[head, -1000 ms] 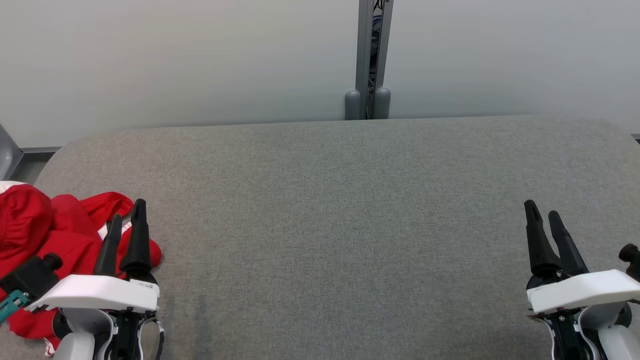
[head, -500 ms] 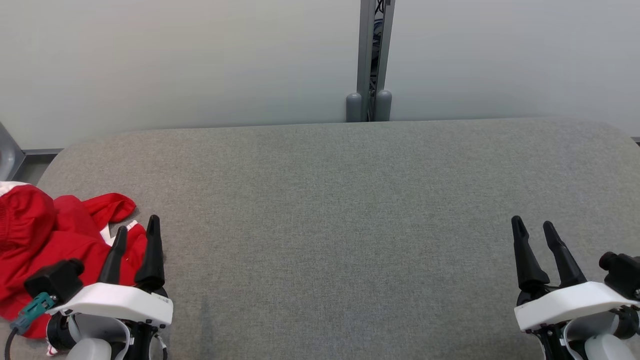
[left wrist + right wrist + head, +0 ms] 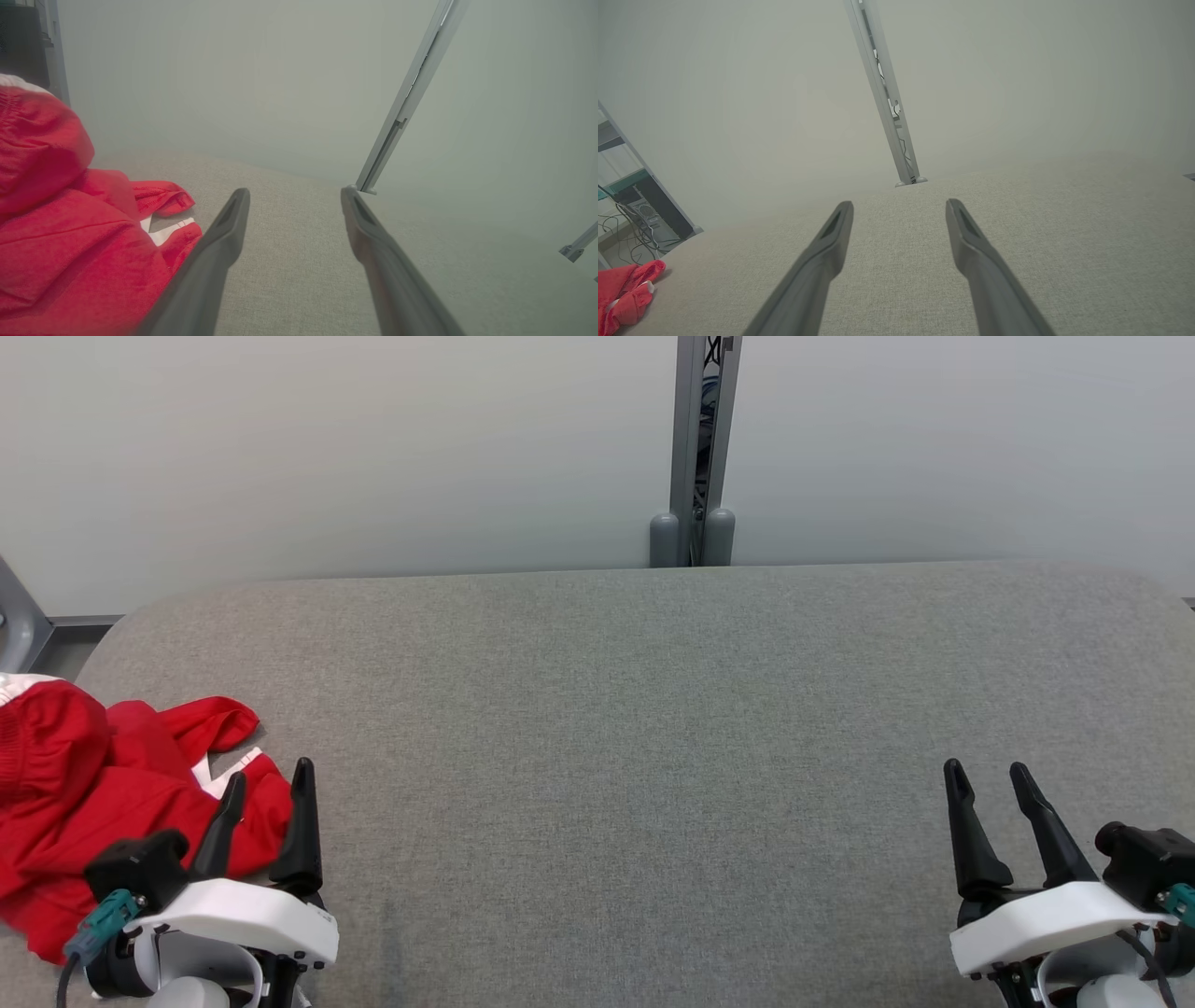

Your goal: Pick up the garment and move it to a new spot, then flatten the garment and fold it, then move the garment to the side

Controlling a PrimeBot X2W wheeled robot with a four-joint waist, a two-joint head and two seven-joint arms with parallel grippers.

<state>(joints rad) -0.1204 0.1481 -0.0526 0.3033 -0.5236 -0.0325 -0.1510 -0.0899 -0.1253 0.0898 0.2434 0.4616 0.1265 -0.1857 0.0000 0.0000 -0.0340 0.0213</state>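
Over at the left edge of the table point(image 3: 653, 709), the red garment point(image 3: 103, 803) lies crumpled (no fold I can spot), so every step looks ahead. Left gripper point(image 3: 268, 773) just beside it, right gripper point(image 3: 984, 769) well apart, both spread wide, empty.

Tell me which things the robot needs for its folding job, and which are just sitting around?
For the job:
- crumpled red garment
- grey table it lies on
- left claw, open
- right claw, open

Just sitting around:
- metal post behind the table
- pale wall
- dark box with cables off to the side
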